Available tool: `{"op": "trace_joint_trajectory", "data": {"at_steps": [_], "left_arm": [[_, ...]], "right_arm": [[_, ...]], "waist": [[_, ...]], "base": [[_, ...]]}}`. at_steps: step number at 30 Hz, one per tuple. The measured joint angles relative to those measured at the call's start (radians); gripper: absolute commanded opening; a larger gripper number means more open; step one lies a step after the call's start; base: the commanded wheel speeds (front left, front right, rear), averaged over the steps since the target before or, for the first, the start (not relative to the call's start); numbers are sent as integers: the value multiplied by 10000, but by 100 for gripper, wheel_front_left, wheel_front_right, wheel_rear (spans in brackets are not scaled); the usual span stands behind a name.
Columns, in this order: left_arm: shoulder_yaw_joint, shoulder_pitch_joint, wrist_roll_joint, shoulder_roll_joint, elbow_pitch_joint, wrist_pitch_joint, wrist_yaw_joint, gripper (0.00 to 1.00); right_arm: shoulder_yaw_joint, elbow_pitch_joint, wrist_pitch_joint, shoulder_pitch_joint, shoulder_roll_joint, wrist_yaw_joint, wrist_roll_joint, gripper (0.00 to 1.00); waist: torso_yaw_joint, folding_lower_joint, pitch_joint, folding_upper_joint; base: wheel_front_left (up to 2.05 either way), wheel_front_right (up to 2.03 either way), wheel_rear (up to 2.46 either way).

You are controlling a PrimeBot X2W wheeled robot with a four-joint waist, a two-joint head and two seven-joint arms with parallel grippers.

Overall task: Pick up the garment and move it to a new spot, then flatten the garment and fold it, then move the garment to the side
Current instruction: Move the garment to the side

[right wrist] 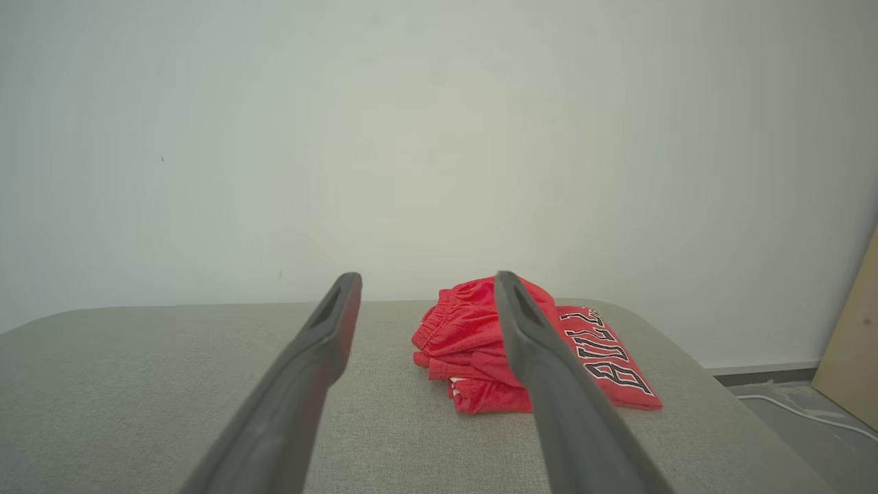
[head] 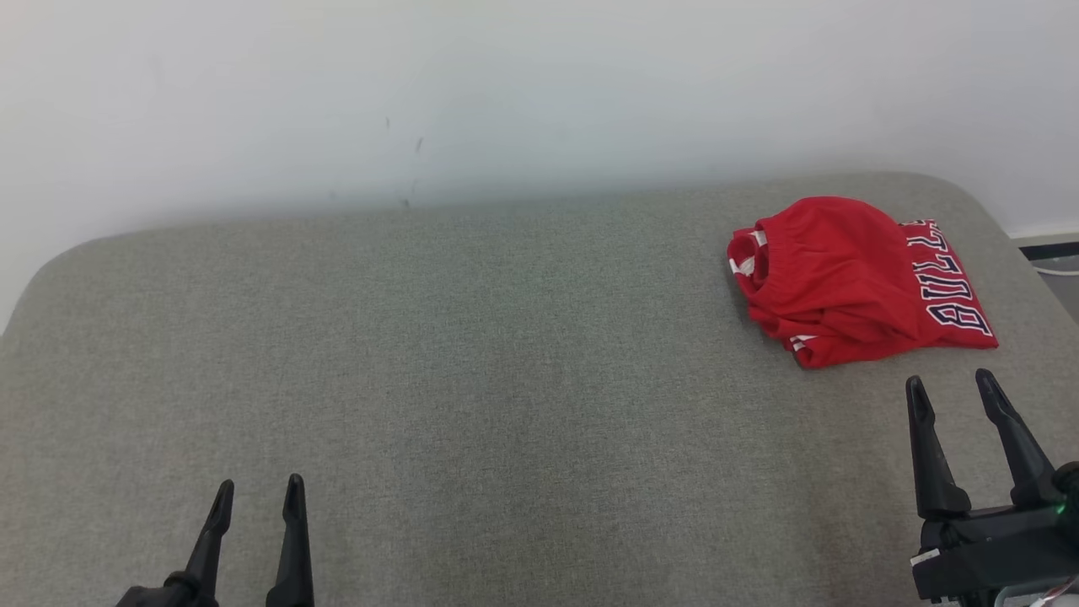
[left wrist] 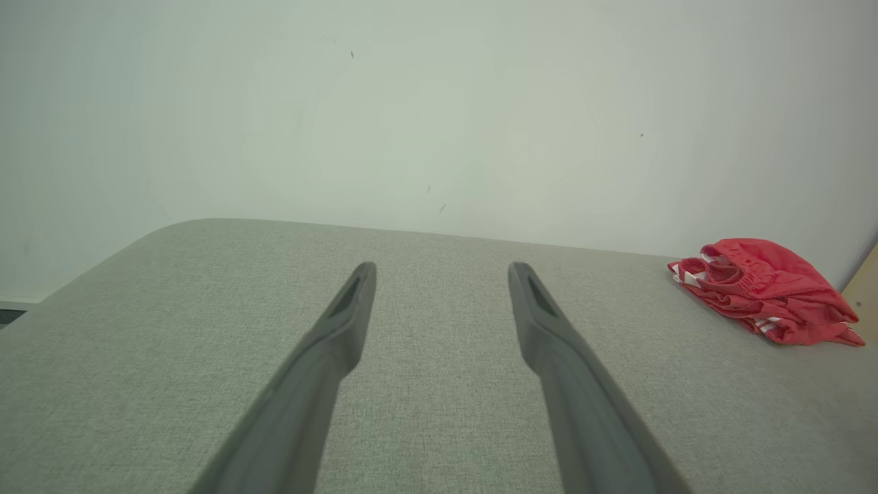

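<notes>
Because the red Bulls shorts point(head: 851, 278) lie as a compact folded bundle, elastic waistband showing, near the far right corner of the grey fabric-covered desk point(head: 506, 354), the folding looks done and the move to the side probably finished too. Just short of them the right hand point(head: 951, 381) hovers with its two fingers spread and nothing between them, clear of the cloth. Well apart, at the near left, the left hand point(head: 260, 482) is likewise parted and empty, seemingly parked out of the way.
</notes>
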Motion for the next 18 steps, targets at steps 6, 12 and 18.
{"op": "trace_joint_trajectory", "data": {"at_steps": [6,12,18], "left_arm": [[-13,1,150,-148,-100,0,-6,100],[50,-2,165,-142,-77,0,-96,100],[90,-30,236,-205,-58,0,-186,100]], "right_arm": [[-265,-430,0,249,203,0,-464,100],[-516,-686,-2,499,426,0,-723,100],[-698,-780,-2,532,570,0,-978,100]], "waist": [[103,0,39,0],[184,0,97,1],[226,0,140,1]], "base": [[0,0,0],[0,0,0],[0,0,0]]}}
